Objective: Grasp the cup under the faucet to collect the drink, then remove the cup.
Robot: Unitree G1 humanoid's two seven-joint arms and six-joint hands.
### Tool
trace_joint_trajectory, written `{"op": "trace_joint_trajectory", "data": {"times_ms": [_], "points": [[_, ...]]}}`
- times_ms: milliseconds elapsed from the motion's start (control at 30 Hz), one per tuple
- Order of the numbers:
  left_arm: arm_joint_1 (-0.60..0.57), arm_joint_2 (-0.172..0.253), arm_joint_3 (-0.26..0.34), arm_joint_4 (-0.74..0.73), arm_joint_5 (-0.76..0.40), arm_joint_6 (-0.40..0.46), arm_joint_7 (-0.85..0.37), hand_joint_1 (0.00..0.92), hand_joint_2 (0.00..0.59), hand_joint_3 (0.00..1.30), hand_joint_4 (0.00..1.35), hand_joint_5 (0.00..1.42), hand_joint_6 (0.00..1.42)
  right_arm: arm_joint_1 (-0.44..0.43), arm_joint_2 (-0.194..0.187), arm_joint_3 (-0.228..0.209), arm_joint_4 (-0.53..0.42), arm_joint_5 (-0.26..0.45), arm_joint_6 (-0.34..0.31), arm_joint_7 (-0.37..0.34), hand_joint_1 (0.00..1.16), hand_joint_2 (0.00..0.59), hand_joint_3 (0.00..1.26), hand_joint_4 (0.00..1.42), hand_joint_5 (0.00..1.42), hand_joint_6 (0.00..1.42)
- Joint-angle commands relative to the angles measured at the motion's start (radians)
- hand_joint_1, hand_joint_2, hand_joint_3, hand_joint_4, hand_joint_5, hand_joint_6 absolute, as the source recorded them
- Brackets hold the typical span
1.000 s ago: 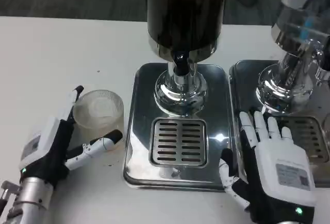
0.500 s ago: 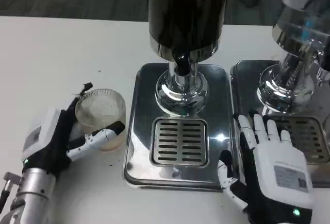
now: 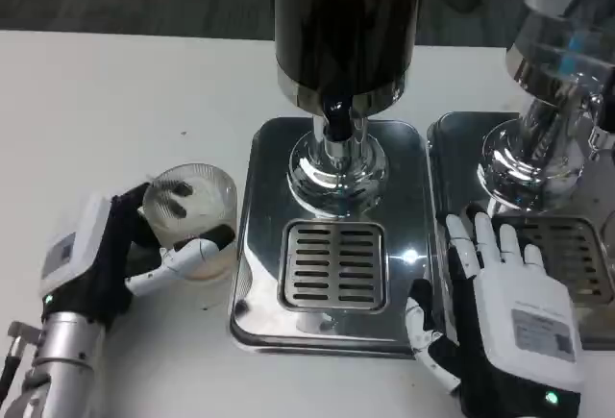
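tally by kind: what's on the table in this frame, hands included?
Hands: 2 (left hand, right hand)
Cups: 1 (clear cup, held by the left hand)
Drink dispensers: 2 (dark one, clear one)
Drip trays: 2 (centre tray, right tray)
Total: 7

The white table (image 3: 115, 91) carries a clear cup (image 3: 190, 218) beside two steel drip trays (image 3: 332, 235) (image 3: 524, 235).

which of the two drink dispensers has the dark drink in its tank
The dispenser in the middle, standing on the tray beside the cup. Its tank looks almost black; the dispenser at the right edge has a clear, pale tank.
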Motion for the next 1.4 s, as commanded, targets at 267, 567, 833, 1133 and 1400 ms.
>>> {"op": "trace_joint_trajectory", "data": {"times_ms": [267, 567, 833, 1133, 1400], "points": [[0.015, 0.007, 0.007, 0.003, 0.032, -0.068, 0.152, 0.347, 0.104, 0.53, 0.61, 0.87, 0.82, -0.005, -0.002, -0.005, 0.005, -0.001, 0.000, -0.010, 0.35, 0.554, 0.10, 0.00, 0.00, 0.03], [0.005, 0.003, 0.003, 0.011, 0.038, -0.092, 0.189, 0.369, 0.106, 0.57, 0.64, 0.90, 0.87, -0.011, -0.001, -0.011, 0.008, 0.004, 0.000, -0.012, 0.35, 0.554, 0.10, 0.00, 0.00, 0.03], [-0.001, 0.001, 0.000, 0.017, 0.041, -0.100, 0.197, 0.384, 0.107, 0.57, 0.64, 0.90, 0.87, -0.013, 0.001, -0.014, 0.011, 0.007, -0.001, -0.014, 0.35, 0.550, 0.10, 0.00, 0.00, 0.03], [-0.003, -0.001, -0.002, 0.013, 0.046, -0.113, 0.209, 0.441, 0.108, 0.60, 0.68, 0.92, 0.90, -0.012, 0.005, -0.014, 0.011, 0.009, 0.000, -0.014, 0.34, 0.545, 0.10, 0.00, 0.00, 0.03], [-0.012, -0.003, 0.004, 0.007, 0.049, -0.130, 0.214, 0.536, 0.095, 0.59, 0.67, 0.88, 0.86, -0.010, 0.009, -0.014, 0.010, 0.007, 0.003, -0.017, 0.34, 0.544, 0.10, 0.00, 0.00, 0.03]]}}
